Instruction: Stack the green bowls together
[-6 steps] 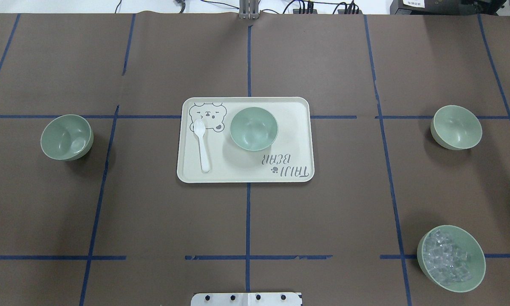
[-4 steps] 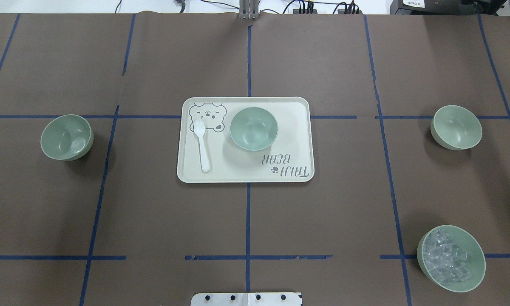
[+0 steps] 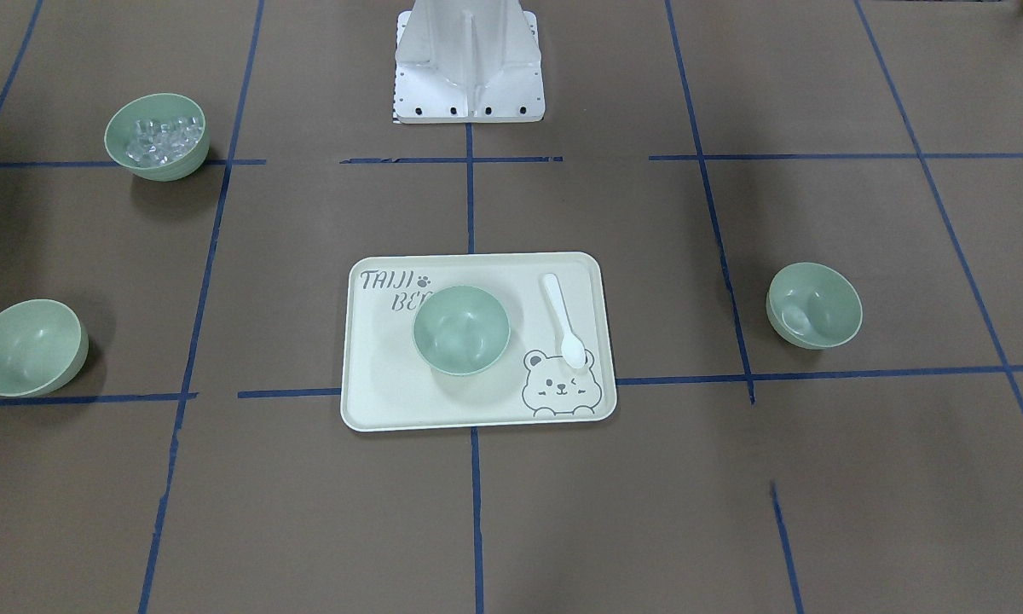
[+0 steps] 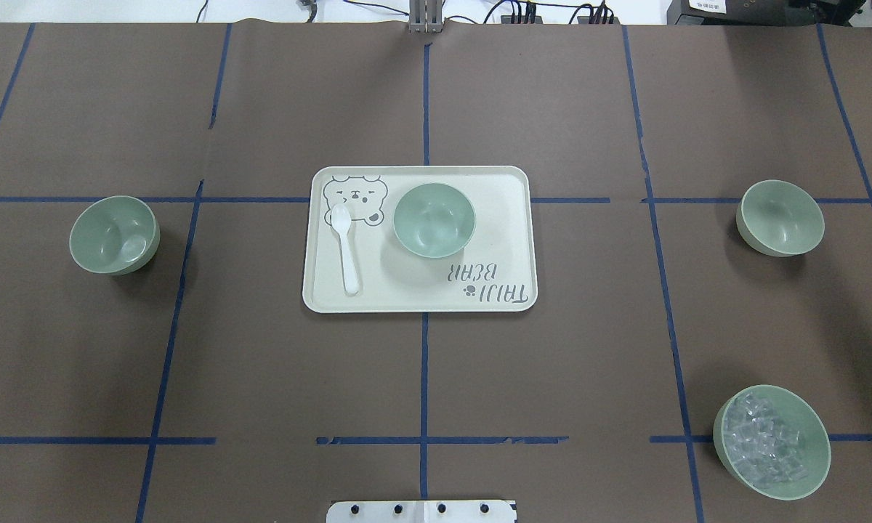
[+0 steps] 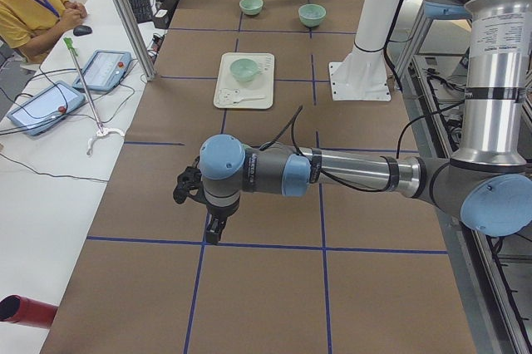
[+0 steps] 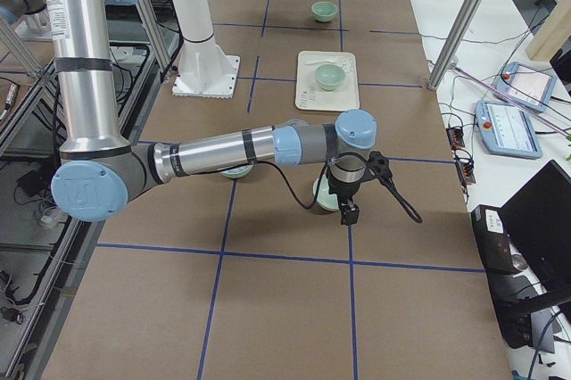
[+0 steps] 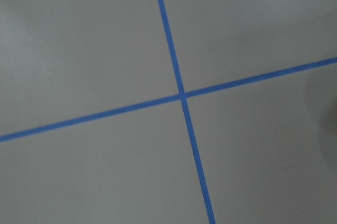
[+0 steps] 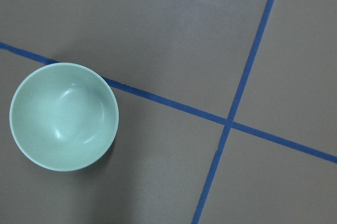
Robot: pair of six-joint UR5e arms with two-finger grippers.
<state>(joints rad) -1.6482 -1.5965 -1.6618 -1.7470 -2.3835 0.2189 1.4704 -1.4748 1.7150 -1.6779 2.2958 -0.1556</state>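
Note:
Three empty green bowls stand apart. One is at the table's left (image 4: 114, 234) (image 3: 814, 305). One sits on the cream tray (image 4: 501, 189), the tray bowl (image 4: 434, 219) (image 3: 461, 329). One is at the right (image 4: 780, 217) (image 3: 27, 347) and also shows in the right wrist view (image 8: 63, 116). My right gripper (image 6: 348, 213) hangs close in front of that right bowl (image 6: 319, 194) in the exterior right view. My left gripper (image 5: 212, 229) hangs over bare table and hides the left bowl there. I cannot tell whether either is open or shut.
A fourth green bowl holding clear cubes (image 4: 771, 442) (image 3: 157, 136) stands near the robot's right side. A white spoon (image 4: 346, 250) lies on the tray beside the bowl. Blue tape lines (image 7: 181, 97) cross the brown table. The robot's base (image 3: 469, 60) is at the near edge.

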